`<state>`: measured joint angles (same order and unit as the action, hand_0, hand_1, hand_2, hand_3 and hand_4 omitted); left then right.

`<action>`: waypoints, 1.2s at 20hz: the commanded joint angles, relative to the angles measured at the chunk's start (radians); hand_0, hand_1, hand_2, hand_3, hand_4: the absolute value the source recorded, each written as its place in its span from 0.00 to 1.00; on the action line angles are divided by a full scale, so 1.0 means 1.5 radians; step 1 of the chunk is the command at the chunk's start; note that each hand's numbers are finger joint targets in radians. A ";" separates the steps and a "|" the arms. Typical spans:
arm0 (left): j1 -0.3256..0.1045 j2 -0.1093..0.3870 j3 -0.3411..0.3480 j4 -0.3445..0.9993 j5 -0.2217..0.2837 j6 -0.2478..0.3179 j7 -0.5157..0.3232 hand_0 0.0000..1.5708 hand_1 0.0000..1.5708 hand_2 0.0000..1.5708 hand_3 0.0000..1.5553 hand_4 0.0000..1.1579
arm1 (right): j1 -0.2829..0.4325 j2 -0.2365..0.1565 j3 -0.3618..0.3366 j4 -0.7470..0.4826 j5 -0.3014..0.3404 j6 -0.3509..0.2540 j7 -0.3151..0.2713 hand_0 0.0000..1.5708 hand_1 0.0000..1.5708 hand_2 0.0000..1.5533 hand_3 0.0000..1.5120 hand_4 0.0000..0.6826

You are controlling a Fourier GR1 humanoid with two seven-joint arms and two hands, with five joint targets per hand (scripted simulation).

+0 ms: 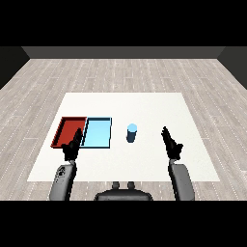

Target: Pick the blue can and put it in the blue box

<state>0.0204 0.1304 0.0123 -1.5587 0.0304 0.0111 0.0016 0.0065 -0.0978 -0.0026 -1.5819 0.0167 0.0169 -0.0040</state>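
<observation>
Wood-plank floor (120, 72) | white table (144, 106) | blue can (131, 132) upright | left hand (72, 144), right hand (171, 143) fingers straight, empty

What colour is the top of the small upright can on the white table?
Light blue, above a darker blue body, seen in the head view.

Two rounded grey forearms each end in a slim black hand: left hand (72, 146), right hand (171, 143).

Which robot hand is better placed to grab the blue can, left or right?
Probably the right robot hand. It hovers open beside the blue can with only bare table between them. The left robot hand sits at the red tray, with the blue tray between it and the can.
</observation>
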 commanded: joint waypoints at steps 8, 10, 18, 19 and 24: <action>-0.033 -0.022 0.007 -0.082 0.017 -0.032 -0.124 0.00 0.00 0.00 0.00 0.00 | -0.001 0.022 -0.035 -0.031 -0.128 0.115 -0.100 0.00 0.00 0.00 0.00 0.00; -0.019 -0.039 0.002 -0.036 0.016 -0.040 -0.193 0.00 0.00 0.00 0.00 0.00 | 0.005 -0.005 -0.064 -0.031 -0.162 0.152 -0.118 0.00 0.00 0.00 0.00 0.00; -0.014 -0.054 -0.009 -0.002 -0.010 -0.042 -0.249 0.00 0.00 0.00 0.00 0.00 | -0.009 -0.049 -0.121 0.040 -0.209 0.225 -0.150 0.00 0.00 0.00 0.00 0.00; -0.002 -0.045 0.011 0.008 0.012 -0.061 -0.267 0.00 0.00 0.00 0.00 0.00 | 0.002 -0.027 -0.103 0.021 -0.206 0.217 -0.149 0.00 0.00 0.00 0.00 0.00; 0.014 -0.060 -0.011 -0.083 0.000 -0.035 -0.210 0.00 0.00 0.00 0.00 0.00 | -0.021 -0.017 -0.102 0.101 -0.183 0.211 -0.166 0.00 0.00 0.00 0.00 0.00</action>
<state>0.0224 0.0617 0.0214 -1.6158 0.0422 -0.0612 -0.3433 0.0186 -0.1186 -0.1389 -1.5530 -0.2633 0.3098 -0.2044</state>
